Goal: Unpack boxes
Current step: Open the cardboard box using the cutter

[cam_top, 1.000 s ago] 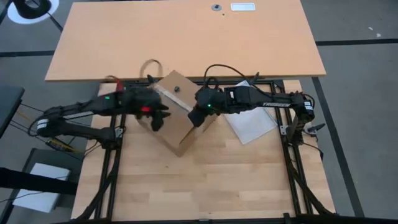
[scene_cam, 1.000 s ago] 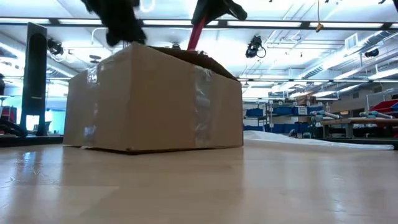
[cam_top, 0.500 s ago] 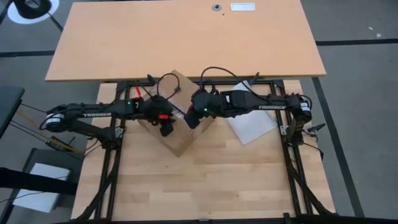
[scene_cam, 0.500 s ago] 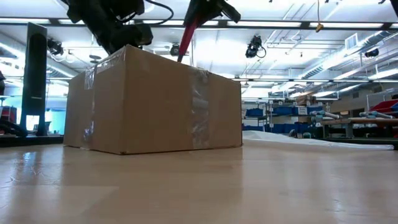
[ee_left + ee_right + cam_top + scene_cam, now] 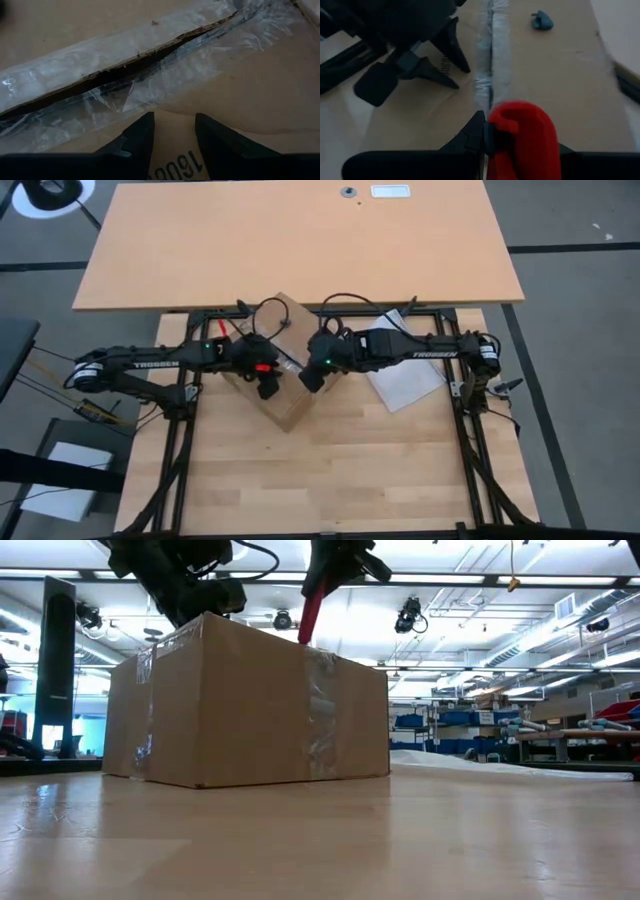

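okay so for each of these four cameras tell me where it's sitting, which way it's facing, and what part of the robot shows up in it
High view: above the table, looking straight down; both arms meet over the carton.
Low view: at table-top height, looking level across; the carton's taped side shows left of centre, both arms enter from above.
Left wrist view: on the left arm, facing the carton's slit tape seam; the left gripper stands open.
Right wrist view: on the right arm, facing along the seam; the right gripper holds a red tool.
Shared: both wrist views show the same seam.
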`<state>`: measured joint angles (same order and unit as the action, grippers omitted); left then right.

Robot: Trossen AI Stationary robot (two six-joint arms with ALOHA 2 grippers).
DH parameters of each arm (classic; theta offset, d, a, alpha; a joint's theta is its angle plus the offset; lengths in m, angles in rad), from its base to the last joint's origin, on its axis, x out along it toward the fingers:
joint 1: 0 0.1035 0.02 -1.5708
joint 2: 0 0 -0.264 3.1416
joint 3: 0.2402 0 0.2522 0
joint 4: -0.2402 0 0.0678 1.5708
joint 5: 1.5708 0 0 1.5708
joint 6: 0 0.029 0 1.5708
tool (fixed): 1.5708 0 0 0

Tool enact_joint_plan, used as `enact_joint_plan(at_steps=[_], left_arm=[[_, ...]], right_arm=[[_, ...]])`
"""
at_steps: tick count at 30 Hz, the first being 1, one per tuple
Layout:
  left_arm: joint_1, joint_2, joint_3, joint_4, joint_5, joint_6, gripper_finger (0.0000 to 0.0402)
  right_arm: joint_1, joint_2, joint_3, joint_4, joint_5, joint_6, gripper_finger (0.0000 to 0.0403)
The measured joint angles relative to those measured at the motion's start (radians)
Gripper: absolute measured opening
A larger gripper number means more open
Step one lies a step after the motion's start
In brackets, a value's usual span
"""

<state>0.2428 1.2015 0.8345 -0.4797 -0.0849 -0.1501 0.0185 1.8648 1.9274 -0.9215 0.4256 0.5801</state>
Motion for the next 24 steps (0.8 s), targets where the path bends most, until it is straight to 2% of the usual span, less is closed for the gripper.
enact_joint_plan(at_steps=[11,24], left_arm=[[0.000,0.001,-0.001,0.011,-0.002,-0.011,0.0156],[0.000,0.002,-0.002,0.017,-0.011,-0.012,0.0156]], right_arm=[[0.004,0.000,0.000,0.029,-0.020,-0.017,0.0058],[0.014,0.025,-0.016,-0.023,-0.040,-0.040,0.0058]])
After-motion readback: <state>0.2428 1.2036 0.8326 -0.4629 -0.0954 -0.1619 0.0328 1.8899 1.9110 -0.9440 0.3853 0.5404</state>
